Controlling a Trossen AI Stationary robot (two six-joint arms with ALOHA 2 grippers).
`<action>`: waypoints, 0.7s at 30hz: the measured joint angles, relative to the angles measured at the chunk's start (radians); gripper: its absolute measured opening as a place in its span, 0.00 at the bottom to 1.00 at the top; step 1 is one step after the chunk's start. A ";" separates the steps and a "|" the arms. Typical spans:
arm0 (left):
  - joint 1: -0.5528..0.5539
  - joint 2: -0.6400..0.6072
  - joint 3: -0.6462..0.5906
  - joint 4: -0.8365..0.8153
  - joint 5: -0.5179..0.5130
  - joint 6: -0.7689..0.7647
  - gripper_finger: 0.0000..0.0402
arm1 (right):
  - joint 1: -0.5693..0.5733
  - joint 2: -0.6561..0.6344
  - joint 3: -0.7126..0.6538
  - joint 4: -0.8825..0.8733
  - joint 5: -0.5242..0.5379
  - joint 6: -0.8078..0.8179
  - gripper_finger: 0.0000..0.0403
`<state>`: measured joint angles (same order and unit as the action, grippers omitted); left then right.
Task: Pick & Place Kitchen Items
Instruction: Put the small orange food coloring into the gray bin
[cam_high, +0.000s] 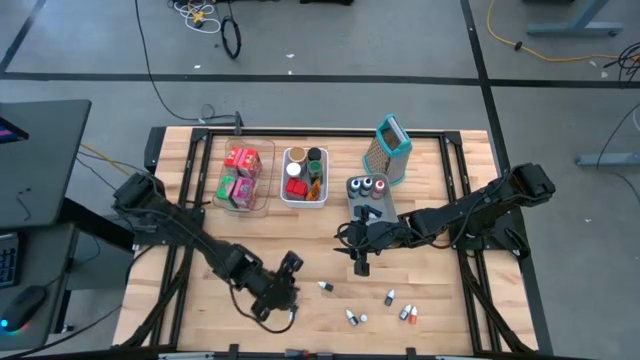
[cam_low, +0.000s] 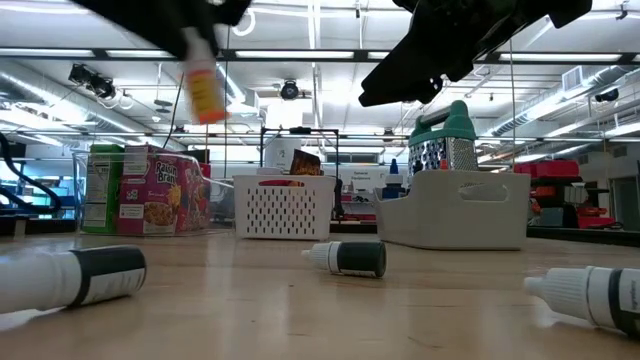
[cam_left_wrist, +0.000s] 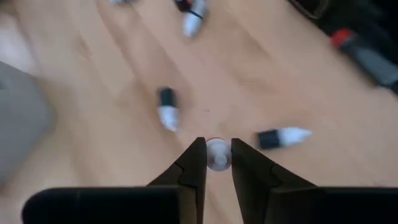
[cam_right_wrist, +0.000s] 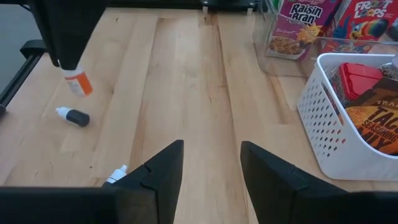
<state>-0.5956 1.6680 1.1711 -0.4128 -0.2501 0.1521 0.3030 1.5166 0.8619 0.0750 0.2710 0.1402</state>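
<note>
The left claw (cam_left_wrist: 217, 155) is lifted off the bench (cam_high: 300, 250) near its front edge, fingers pinched on a small orange bottle (cam_low: 205, 90), which hangs upright in the low view with its long axis running up and down. So the thing in hand is clear of the wood and ready to travel. Where to? My guess is the grey bin (cam_high: 370, 195), where other small bottles already stand, and that lies away to the right and toward the back from this claw. The white bin (cam_high: 304, 177) and the clear bin (cam_high: 243, 178) with the cereal packets sit at the back, more nearly straight ahead of it. The right claw (cam_right_wrist: 211, 168) hovers just in front of the grey bin, fingers spread and empty, so it is far nearer the drop spot and may crowd the approach. More little bottles (cam_high: 355, 318) lie scattered on their sides along the front, between the two arms.
</note>
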 joint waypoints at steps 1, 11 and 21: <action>0.013 0.000 0.010 0.001 -0.001 0.038 0.15 | 0.000 0.000 0.000 0.000 0.000 0.000 0.42; 0.194 -0.001 0.033 -0.002 -0.073 0.302 0.16 | 0.000 0.000 0.000 0.000 0.000 0.000 0.42; 0.395 -0.001 0.032 0.063 0.009 0.387 0.15 | 0.000 0.000 0.000 0.000 0.000 0.000 0.42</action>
<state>-0.2007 1.6672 1.2034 -0.3493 -0.2408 0.5388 0.3027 1.5166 0.8619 0.0750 0.2710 0.1402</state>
